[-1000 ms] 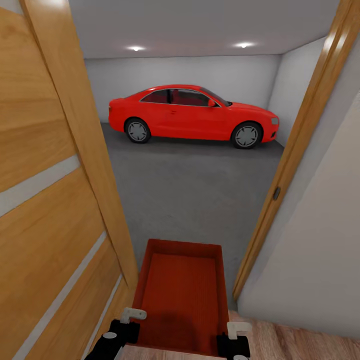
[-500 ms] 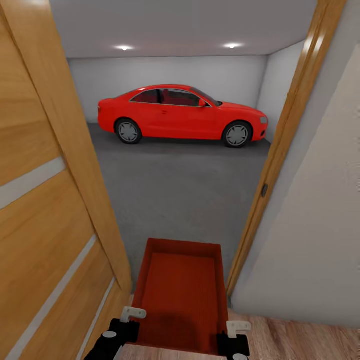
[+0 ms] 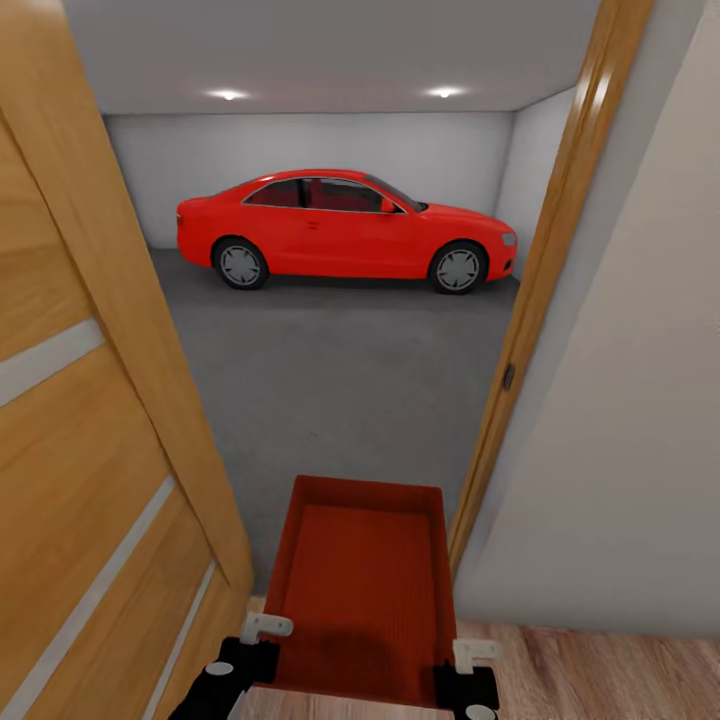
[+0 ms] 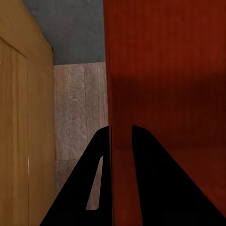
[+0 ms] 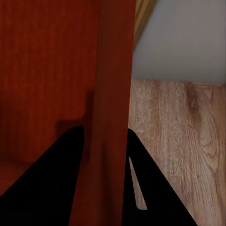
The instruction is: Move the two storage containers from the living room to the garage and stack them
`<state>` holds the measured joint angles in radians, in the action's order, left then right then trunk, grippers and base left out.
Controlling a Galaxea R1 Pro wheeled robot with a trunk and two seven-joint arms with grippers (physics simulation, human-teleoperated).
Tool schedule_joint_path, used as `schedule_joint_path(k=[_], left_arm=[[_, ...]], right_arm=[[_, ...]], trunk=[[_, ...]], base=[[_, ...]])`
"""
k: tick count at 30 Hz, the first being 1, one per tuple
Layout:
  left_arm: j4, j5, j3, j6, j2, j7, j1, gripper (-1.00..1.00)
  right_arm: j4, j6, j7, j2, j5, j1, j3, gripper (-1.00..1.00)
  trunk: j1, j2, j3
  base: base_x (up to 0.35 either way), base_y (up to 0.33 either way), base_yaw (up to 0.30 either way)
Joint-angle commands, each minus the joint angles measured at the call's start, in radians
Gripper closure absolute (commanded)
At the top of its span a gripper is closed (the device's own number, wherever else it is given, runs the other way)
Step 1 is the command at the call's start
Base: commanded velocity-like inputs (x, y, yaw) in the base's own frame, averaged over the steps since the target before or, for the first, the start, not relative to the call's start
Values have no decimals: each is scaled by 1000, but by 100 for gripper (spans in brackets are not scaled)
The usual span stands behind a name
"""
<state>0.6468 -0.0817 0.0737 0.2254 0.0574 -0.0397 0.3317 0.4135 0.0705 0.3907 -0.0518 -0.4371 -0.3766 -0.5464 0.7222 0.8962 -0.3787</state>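
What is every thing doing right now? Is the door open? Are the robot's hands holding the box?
Orange-red rectangular storage bin: empty, carried level.
Left gripper: shut on the bin's side wall.
Right gripper: shut on the opposite wall.
Wooden door: open.
Red car: parked, doors closed.
Ceiling spotlights: on.

black left gripper (image 3: 262, 648), black right gripper (image 3: 468, 672), white fingers (image 3: 266, 627)

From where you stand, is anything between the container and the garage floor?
Nothing visible blocks it. The storage container faces open garage floor, between the wooden door and door frame. The red car sits far back.
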Motion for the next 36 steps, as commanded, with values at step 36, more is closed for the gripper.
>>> schedule_joint_path(k=[36], left_arm=[[-53, -6, 18, 4, -1, -9, 0, 100]], right_arm=[[1, 8, 99, 1, 4, -28, -4, 100]], trunk=[[0, 1, -1]], base=[[0, 0, -92]])
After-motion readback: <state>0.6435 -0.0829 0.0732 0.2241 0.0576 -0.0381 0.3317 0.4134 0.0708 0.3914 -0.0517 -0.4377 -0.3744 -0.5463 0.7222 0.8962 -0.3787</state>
